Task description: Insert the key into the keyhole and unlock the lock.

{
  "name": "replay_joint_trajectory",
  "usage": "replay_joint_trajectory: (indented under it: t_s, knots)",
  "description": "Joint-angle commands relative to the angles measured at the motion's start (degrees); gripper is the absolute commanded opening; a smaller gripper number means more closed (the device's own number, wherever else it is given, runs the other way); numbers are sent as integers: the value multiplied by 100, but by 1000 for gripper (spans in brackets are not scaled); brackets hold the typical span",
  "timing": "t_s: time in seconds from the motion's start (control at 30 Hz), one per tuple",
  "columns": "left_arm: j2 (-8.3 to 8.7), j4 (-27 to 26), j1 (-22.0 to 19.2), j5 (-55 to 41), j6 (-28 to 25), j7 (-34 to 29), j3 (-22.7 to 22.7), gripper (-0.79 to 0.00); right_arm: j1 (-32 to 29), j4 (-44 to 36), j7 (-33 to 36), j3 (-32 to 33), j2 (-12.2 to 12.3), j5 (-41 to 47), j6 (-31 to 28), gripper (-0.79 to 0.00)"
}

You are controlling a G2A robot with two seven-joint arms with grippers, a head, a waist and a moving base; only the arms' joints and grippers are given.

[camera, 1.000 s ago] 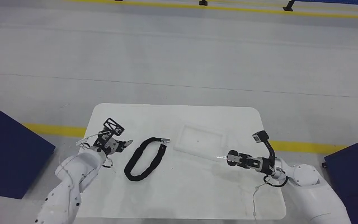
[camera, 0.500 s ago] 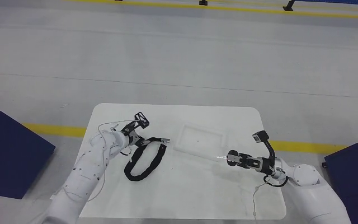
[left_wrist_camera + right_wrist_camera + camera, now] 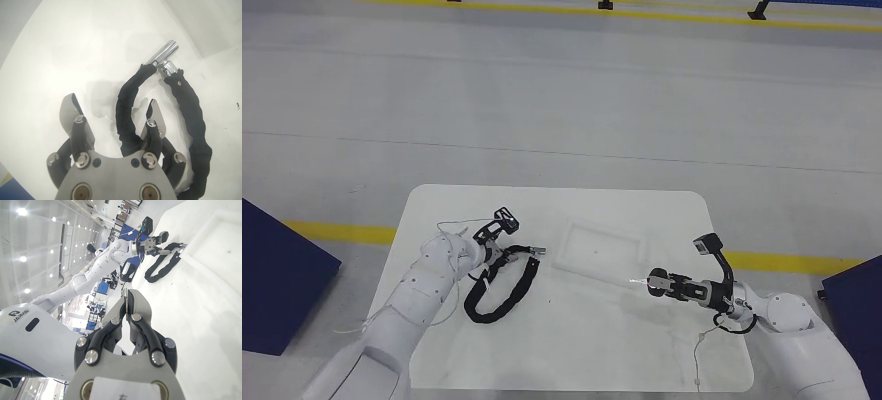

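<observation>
A black-sleeved chain lock is seen lying looped on the white worktop, nearer the left edge, approx. midway btw. far and near edges. Its chrome lock cyl. is found at the loop's far end, where both chain ends meet, pointing twd. the worktop's middle.

The L gripper is held low over the loop's far-left part. Its fingers are spread wide and nothing is gripped; one strand of the chain runs btw. them, the other strand outside. Contact w/ the sleeve cannot be told.

The R gripper is held near the right edge, well apart from the lock. It is closed flat on the key, whose thin shaft is pointed twd. the left edge.

A shallow white tray is set at the worktop's middle, btw. key and lock cyl.; its left corner sits just beside the cyl. From the right wrist view, the cyl. is partly hidden behind the tray's raised rim.
</observation>
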Motion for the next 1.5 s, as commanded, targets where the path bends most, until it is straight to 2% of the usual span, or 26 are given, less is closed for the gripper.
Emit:
replay_joint_trajectory:
  t_s: [0.0,0.03,0.3,0.37,0.53,0.77,0.8,0.83,1.1,1.47]
  knots:
    - [-72,168,-64,9,-12,21,68,-336,0,0,0,0,0,0,0,-785]
    - [-103,239,-85,10,-5,48,94,-394,0,0,0,0,0,0,0,-785]
    - [-291,654,-245,-47,-61,162,206,-477,0,0,0,0,0,0,0,-785]
    - [-326,715,-272,-39,-60,177,231,-554,0,0,0,0,0,0,0,-785]
    - [-397,852,-319,-35,-68,179,278,-637,0,0,0,0,0,0,0,-785]
    - [-471,997,-339,-35,-106,142,327,-686,0,0,0,0,0,0,0,-785]
    - [-478,1010,-339,-35,-104,149,332,-760,0,0,0,0,0,0,0,-785]
    - [-485,1023,-342,-33,-102,157,336,-785,0,0,0,0,0,0,0,-785]
    - [-489,1011,-364,224,-23,457,447,-785,0,0,0,0,0,0,0,-785]
    - [-376,745,-303,870,301,1406,639,-785,0,0,0,0,0,0,0,-785]
